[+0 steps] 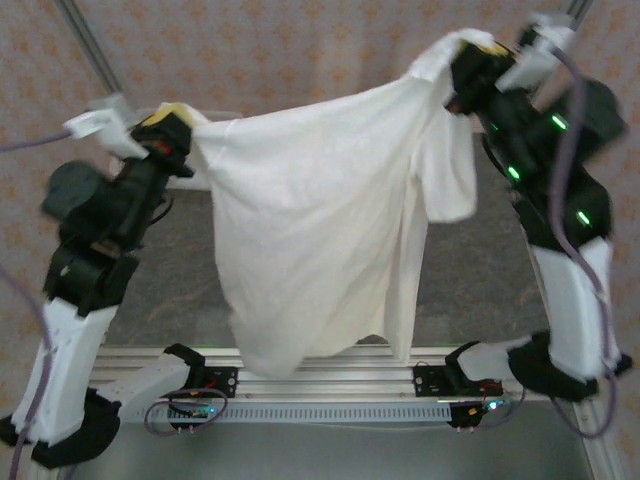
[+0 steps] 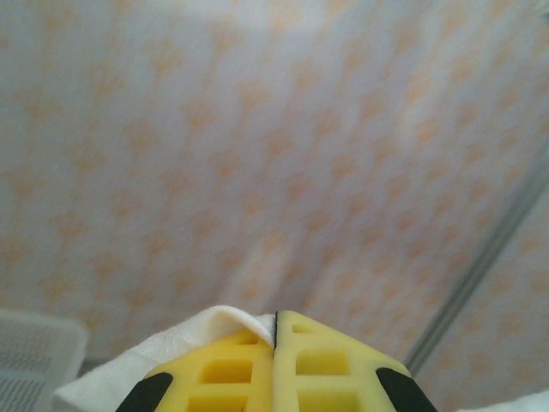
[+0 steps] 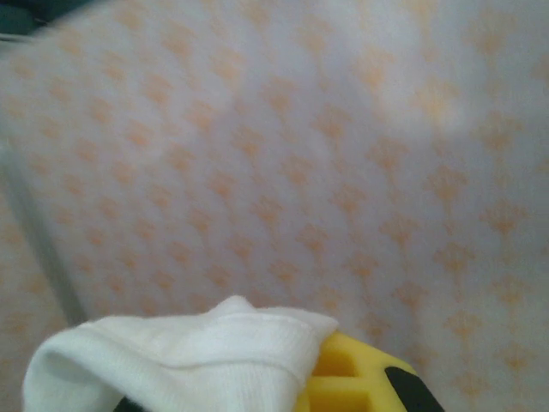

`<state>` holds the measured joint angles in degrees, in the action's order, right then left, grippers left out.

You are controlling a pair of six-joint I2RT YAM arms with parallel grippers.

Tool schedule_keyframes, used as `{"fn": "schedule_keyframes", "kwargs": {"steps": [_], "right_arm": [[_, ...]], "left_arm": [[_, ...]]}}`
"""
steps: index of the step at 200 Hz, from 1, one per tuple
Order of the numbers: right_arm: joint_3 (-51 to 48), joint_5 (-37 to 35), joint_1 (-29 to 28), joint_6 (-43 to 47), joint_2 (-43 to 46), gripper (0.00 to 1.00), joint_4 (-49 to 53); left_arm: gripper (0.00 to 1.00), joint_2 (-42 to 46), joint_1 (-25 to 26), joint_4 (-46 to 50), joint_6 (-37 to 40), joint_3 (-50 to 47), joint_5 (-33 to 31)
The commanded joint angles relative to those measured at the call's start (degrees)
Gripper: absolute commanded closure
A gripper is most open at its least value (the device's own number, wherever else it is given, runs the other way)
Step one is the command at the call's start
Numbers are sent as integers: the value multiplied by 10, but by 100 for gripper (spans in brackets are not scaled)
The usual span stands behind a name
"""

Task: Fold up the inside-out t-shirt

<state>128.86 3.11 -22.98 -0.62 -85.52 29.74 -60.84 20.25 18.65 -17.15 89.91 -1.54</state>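
t-shirt (image 1: 310,220): cream-white, wrinkled, hanging spread in the air above the desk (image 1: 490,280), strung between both tools
left tool (image 1: 172,120): clenched on one top corner of the cloth
right tool (image 1: 478,55): clenched on the opposite top corner, a sleeve dangling beneath

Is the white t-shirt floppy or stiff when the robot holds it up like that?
Probably very floppy: the t-shirt sags between the left gripper and the right gripper and hangs in loose folds. It seems light, since two small pinches hold it all up. Its sleeve dangles limp, so it would likely slump if let go.
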Motion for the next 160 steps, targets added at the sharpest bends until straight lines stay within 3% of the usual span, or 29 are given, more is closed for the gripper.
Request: {"fn": "schedule_keyframes", "kwargs": {"steps": [1,22,30,37,45,46,47,50,53,67,80,108,127,148,160], "right_arm": [[75,10,61,-87,-137,98,56],[189,-5,86,-97,-267,95,85],[250,-8,94,-101,-328,88,105],[291,-6,99,-110,-366,70,123],[333,-1,106,-131,-409,26,145],[333,-1,106,-131,-409,26,145],[337,0,108,-137,-416,17,148],[341,4,110,-144,-423,5,151],[342,9,112,-152,-428,0,152],[339,41,121,-173,-432,1,158],[335,57,122,-170,-420,1,167],[316,78,122,-171,-373,1,211],[278,148,121,-177,-324,1,261],[150,289,106,-168,-248,0,266],[47,282,85,-145,-184,0,274]], "left_arm": [[100,-58,-3,-3,29,-26,-88],[100,-142,-5,-46,35,-40,-117],[100,-185,-9,-50,26,-30,-126],[85,-226,-15,-48,16,-15,-123],[68,-271,-27,-38,-1,9,-107],[66,-276,-29,-36,-2,13,-104],[64,-281,-31,-33,-4,16,-101],[58,-297,-36,-28,-10,28,-91],[52,-311,-40,-22,-13,39,-82],[44,-352,-54,-3,-19,83,-60],[27,-356,-59,-4,-12,101,-47],[24,-343,-61,68,-6,149,10],[18,-298,-51,73,-29,99,98],[15,-243,-11,77,-61,9,108],[14,-225,21,80,-95,-40,103]]}}
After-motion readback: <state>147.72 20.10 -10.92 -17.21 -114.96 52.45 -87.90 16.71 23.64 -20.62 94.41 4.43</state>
